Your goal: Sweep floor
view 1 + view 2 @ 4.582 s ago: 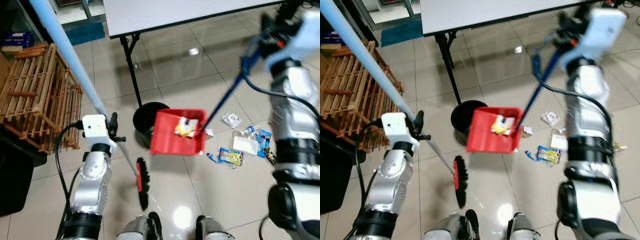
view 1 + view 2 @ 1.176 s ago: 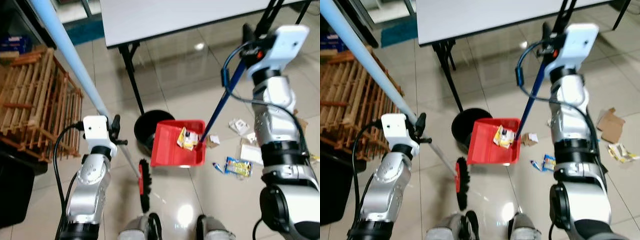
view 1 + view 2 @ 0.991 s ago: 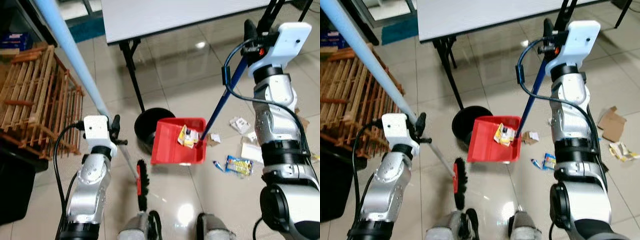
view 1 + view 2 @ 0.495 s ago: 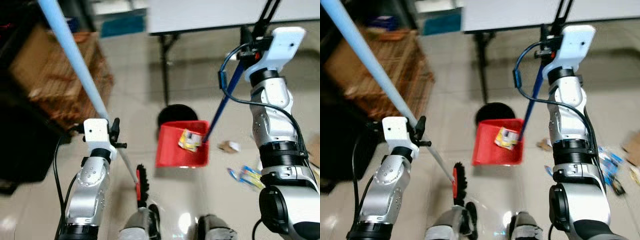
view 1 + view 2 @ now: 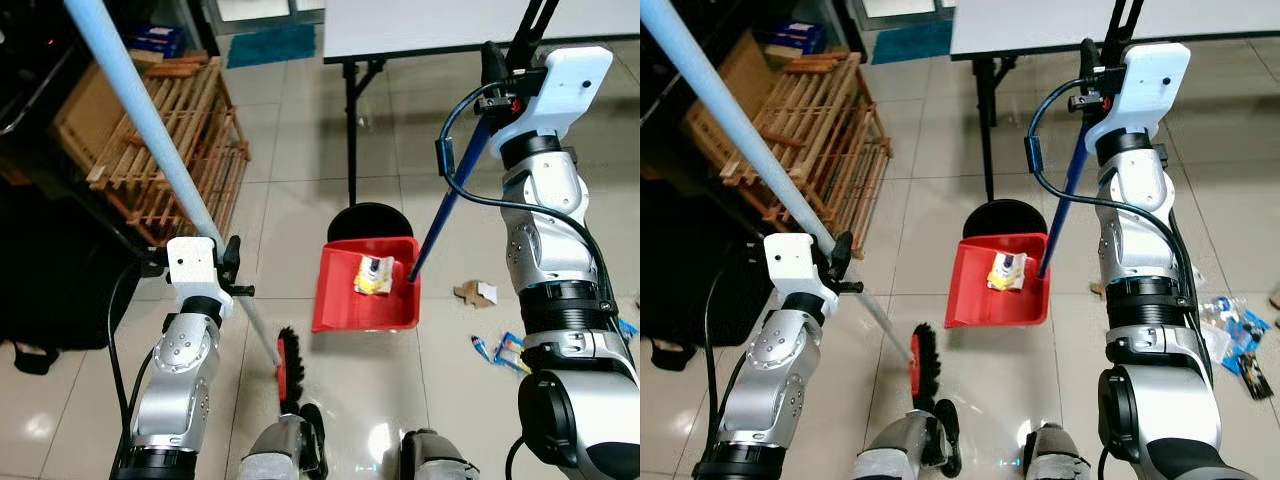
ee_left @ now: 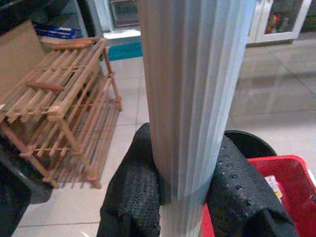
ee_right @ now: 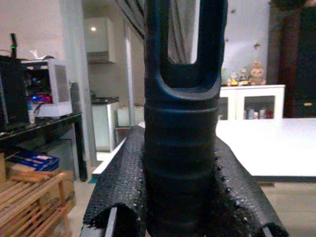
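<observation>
1. Right gripper [image 7: 178, 197]: clamped on the dark grip of the dustpan handle [image 5: 1065, 200]. Arm raised at about 1 o'clock in the head view. Holding high up the pole lets the pan hang level, so the load stays in.
2. Red dustpan [image 5: 366, 290]: lifted off the tiles, dead centre ahead. Crumpled wrappers [image 5: 371, 274] sit against its back wall near the handle foot. Round black bin [image 5: 364, 222] just beyond it at 12 o'clock; pan looks staged for tipping there, my reading only.
3. Left gripper [image 6: 183, 195]: closed around the pale blue broom handle [image 5: 140, 130], which slants up toward 10 o'clock. Broom head [image 5: 289, 367], black bristles with red block, hangs low near the robot's feet, parked out of the pan's path.
4. Loose litter [image 5: 503, 349] on the floor at 4 o'clock, plus a cardboard scrap [image 5: 476, 293] at 3 o'clock. Sweeping not finished.
5. Wooden crate [image 5: 165, 140] at 10 o'clock; folding tabletop [image 5: 1090, 22] at 12 o'clock, its leg behind the bin.
</observation>
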`<state>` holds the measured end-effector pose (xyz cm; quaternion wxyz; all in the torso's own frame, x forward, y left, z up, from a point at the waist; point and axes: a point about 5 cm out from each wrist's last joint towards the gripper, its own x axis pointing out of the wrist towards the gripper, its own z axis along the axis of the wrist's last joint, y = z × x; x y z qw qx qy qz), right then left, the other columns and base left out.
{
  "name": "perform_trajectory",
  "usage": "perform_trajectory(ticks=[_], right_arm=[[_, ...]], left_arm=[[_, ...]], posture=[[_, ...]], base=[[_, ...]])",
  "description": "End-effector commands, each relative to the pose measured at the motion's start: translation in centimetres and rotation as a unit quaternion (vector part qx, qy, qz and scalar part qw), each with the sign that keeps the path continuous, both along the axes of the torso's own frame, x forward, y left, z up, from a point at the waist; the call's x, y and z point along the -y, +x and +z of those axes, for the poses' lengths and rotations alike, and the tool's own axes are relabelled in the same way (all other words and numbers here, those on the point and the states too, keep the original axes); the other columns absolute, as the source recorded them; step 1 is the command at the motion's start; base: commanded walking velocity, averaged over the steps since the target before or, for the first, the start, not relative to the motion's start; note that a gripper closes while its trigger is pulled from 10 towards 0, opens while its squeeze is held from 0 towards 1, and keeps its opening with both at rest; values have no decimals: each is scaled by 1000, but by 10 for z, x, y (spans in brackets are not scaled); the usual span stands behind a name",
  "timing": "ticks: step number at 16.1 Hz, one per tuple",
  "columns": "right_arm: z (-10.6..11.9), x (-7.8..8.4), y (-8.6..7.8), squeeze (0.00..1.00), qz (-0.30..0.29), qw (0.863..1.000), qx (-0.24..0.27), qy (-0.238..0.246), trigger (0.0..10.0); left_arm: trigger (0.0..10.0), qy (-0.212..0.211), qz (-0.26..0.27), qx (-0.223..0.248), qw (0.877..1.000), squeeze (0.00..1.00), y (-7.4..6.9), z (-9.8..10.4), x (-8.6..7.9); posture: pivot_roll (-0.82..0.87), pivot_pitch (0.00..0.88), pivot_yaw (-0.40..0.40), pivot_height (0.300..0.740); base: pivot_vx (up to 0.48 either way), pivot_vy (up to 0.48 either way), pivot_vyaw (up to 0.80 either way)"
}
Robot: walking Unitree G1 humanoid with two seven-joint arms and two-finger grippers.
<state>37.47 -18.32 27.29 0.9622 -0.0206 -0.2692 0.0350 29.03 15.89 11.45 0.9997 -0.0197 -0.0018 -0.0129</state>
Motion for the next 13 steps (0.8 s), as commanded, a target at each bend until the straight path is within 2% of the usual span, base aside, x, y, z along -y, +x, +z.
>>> perform_trajectory(ticks=[1, 8, 9, 13], right_arm=[[-4, -3, 1, 0, 6, 1000, -9, 13, 10000], [1, 6, -1, 0, -26, 1000, 3, 13, 10000], [6, 13, -4, 0, -51, 999, 15, 6, 10000], [14, 25, -8, 0, -87, 996, 31, -4, 10000]], left_arm=[[10000, 7, 6, 14, 1000, 0, 1, 7, -5], [10000, 1, 0, 19, 1000, 0, 1, 8, -4], [10000, 0, 0, 20, 1000, 0, 0, 9, -5], [10000, -1, 3, 18, 1000, 0, 0, 8, -5]], posture=[[-142, 179, 148, 740], [-145, 181, 149, 740], [-145, 185, 148, 740], [-150, 187, 146, 740]], base=[[0, 0, 0], [0, 0, 0], [0, 0, 0], [60, 0, 0]])
